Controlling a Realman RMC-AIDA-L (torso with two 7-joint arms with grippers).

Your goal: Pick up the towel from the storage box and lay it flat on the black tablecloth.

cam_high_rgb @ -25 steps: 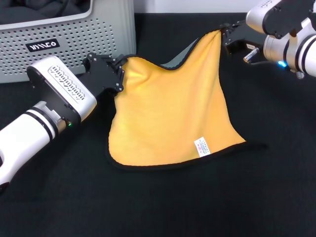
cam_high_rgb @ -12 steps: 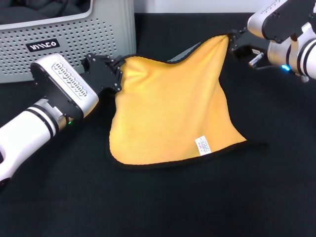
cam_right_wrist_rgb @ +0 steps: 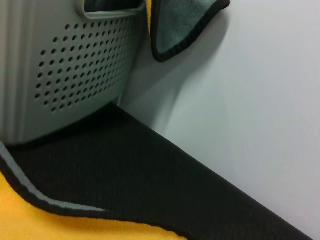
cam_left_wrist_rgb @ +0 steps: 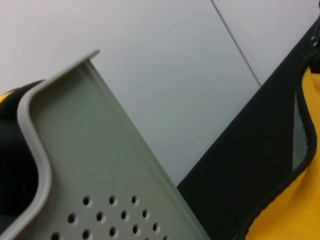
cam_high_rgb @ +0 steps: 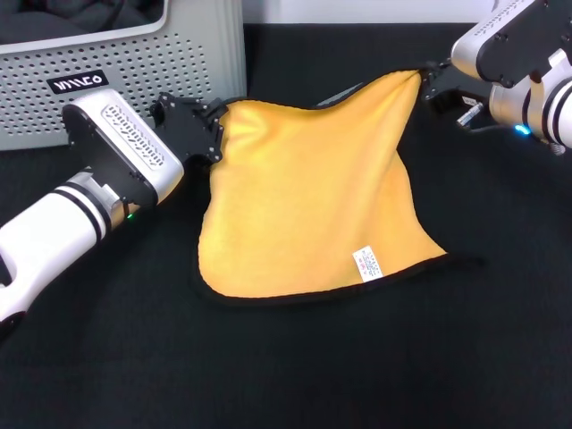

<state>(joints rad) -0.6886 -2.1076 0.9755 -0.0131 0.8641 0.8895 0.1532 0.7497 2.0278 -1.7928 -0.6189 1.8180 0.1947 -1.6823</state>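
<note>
Towel [cam_high_rgb: 304, 201] stretched between two claws, lower edge on the black tablecloth [cam_high_rgb: 357, 366].
Left claw [cam_high_rgb: 213, 134] and right claw [cam_high_rgb: 427, 80] each pinched an upper corner — storage box [cam_high_rgb: 170, 63] stood just behind the left one.

Robot test bench; black tablecloth [cam_high_rgb: 357, 375], plain white wall [cam_left_wrist_rgb: 165, 75], grey storage box [cam_high_rgb: 179, 63].

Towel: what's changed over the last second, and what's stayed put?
The right tool carried its corner of the towel outward to the robot's right, pulling the top edge tauter. The left tool barely shifted. Both still grip. The lower edge stays on the black tablecloth.
</note>
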